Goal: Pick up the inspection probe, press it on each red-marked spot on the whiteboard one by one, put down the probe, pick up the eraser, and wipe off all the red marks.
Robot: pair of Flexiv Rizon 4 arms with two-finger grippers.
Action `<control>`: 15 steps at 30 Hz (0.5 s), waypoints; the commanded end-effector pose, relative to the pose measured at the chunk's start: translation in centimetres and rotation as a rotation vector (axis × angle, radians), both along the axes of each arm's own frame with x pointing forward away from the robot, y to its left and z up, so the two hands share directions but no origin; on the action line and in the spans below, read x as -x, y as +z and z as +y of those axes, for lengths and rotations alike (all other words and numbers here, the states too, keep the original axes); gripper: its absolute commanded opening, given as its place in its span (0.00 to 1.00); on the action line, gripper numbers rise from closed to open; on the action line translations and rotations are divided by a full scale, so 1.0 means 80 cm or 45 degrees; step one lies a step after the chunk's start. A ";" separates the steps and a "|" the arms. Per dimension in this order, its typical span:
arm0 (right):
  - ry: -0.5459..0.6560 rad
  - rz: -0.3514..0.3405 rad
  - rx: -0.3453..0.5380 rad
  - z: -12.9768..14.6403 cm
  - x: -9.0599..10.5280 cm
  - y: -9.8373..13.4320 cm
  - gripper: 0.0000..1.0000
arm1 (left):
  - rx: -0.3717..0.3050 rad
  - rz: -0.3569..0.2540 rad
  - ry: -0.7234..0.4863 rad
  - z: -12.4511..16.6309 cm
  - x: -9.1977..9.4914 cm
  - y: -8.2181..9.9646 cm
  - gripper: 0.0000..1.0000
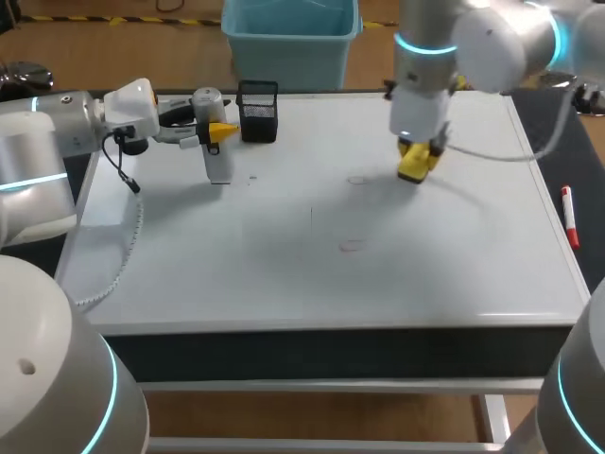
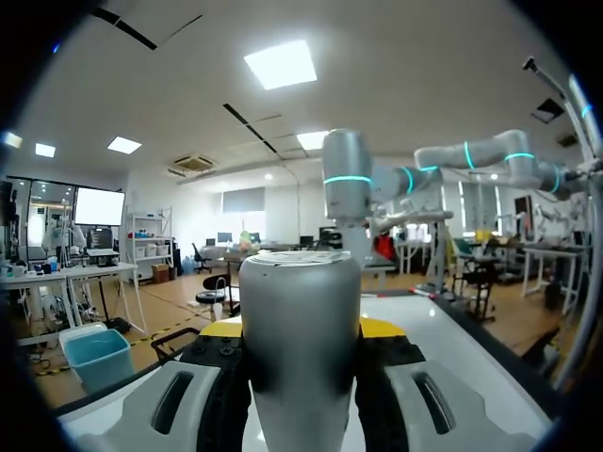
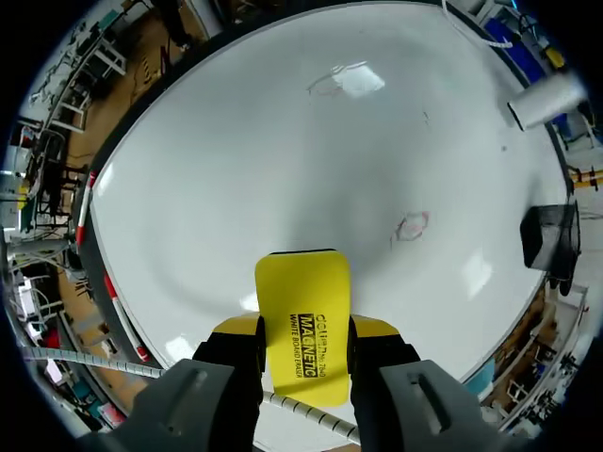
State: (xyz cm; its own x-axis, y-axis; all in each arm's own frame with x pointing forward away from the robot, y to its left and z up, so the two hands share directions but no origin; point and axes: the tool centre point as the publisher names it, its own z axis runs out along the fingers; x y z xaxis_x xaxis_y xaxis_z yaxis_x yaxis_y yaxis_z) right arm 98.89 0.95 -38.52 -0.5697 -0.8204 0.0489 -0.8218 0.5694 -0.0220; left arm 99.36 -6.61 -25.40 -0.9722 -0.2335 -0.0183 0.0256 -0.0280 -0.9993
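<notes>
The grey cylindrical probe is held upright in the air over the back left of the whiteboard, with my left gripper shut on it from the side. In the left wrist view the probe fills the gap between the fingers of that gripper. My right gripper is shut on the yellow eraser low over the board's back right. Two faint red marks lie left of it and nearer the front. In the right wrist view the eraser sits in the gripper, with one red mark just ahead.
A black mesh holder stands at the back edge, right beside the probe. A red marker pen lies on the dark strip right of the whiteboard. A spiral cable hangs from my left arm over the board's left edge.
</notes>
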 end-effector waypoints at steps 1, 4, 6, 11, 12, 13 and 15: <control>0.039 -0.002 0.087 0.039 0.011 0.001 0.00 | 0.002 -0.002 0.003 -0.001 0.000 0.001 0.00; 0.077 0.016 0.089 0.064 0.014 0.000 0.00 | 0.002 -0.002 0.003 -0.001 0.000 0.001 0.00; 0.083 0.069 0.087 0.078 0.014 -0.004 0.00 | 0.002 -0.002 0.003 -0.001 0.000 0.001 0.00; 0.171 0.113 0.096 0.105 0.017 -0.010 0.00 | 0.002 -0.002 0.003 -0.001 0.000 0.001 0.00; 0.193 0.132 0.076 0.109 0.017 -0.011 0.00 | 0.002 -0.002 0.003 -0.001 0.000 0.001 0.00; 0.208 0.136 0.073 0.113 0.018 -0.010 0.00 | 0.002 -0.002 0.003 -0.001 0.000 0.001 0.00; 0.227 0.151 0.066 0.122 0.018 -0.011 0.00 | 0.002 -0.002 0.003 -0.001 0.000 0.001 0.00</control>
